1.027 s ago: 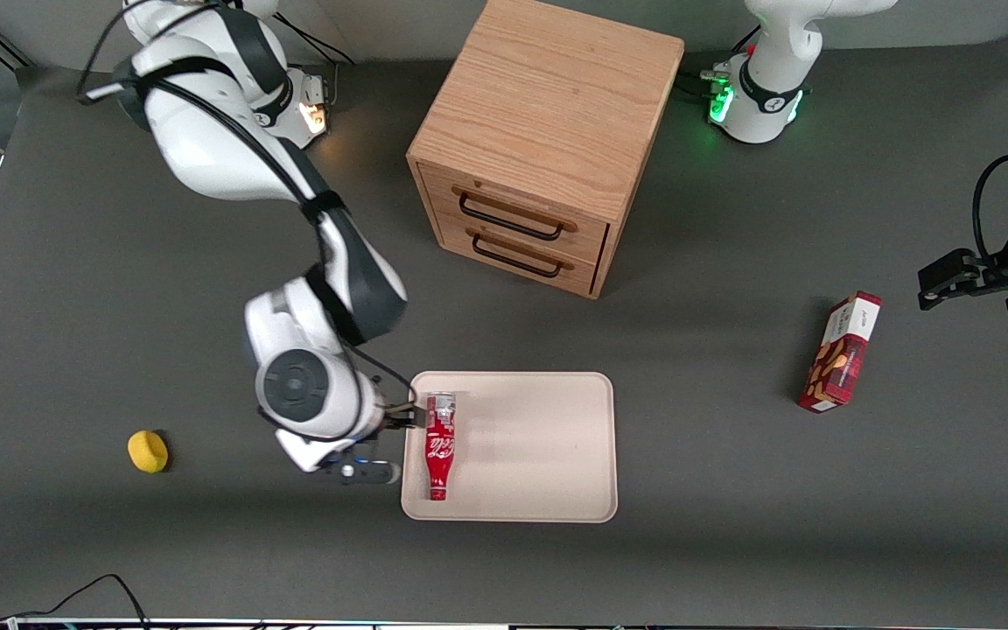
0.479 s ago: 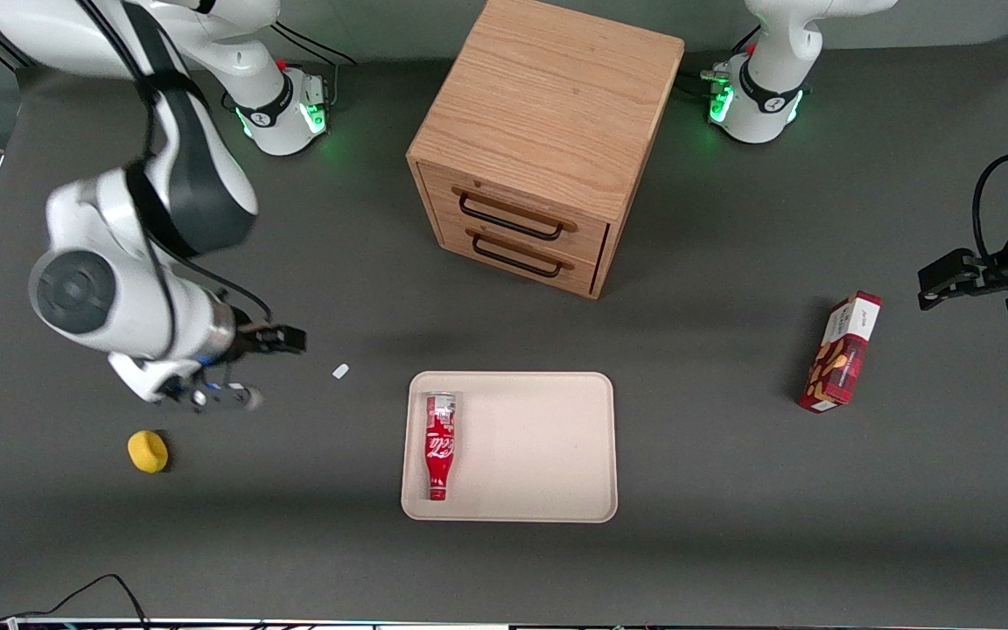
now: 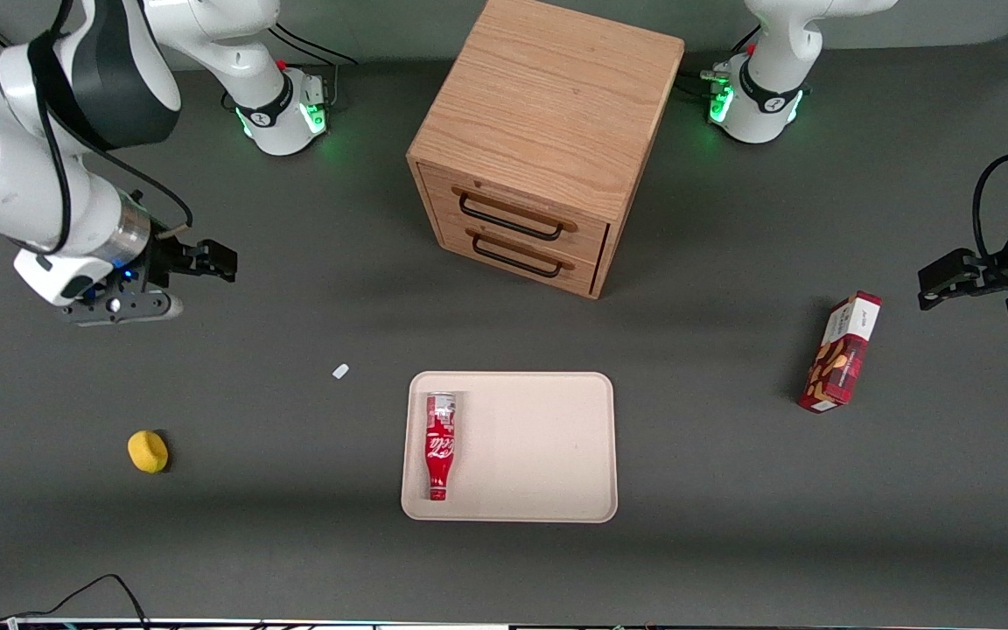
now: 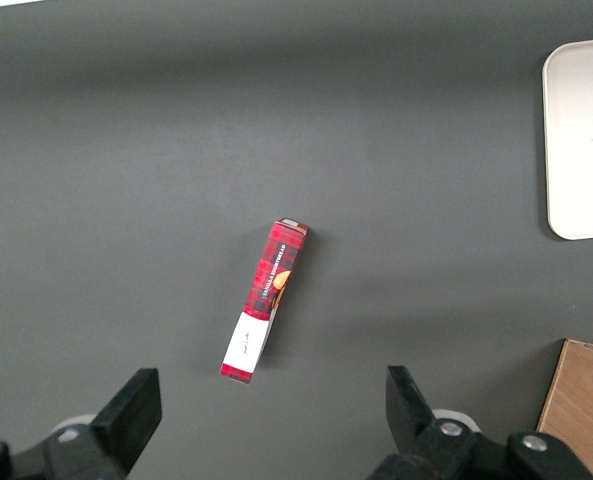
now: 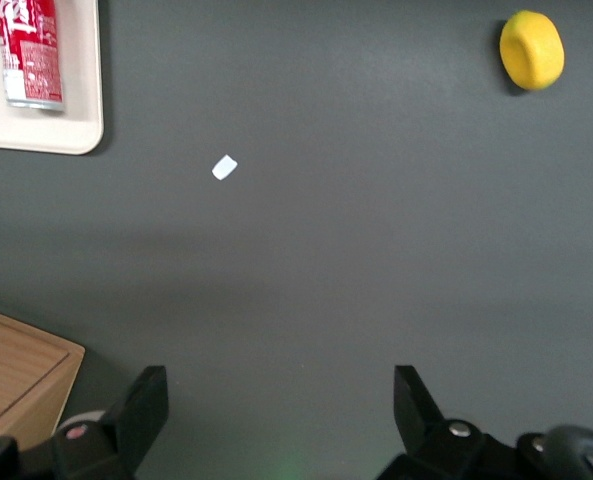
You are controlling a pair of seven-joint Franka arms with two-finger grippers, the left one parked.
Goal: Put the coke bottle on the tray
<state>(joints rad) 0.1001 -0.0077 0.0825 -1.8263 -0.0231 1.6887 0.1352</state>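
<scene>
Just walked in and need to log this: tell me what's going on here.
The coke bottle lies on its side in the tray, near the edge toward the working arm's end, so the placing looks done. The gripper is open and empty, up over bare table well away from the tray, holding nothing. A wooden cabinet, a yellow object, a small white scrap and a snack box sit untouched.
</scene>
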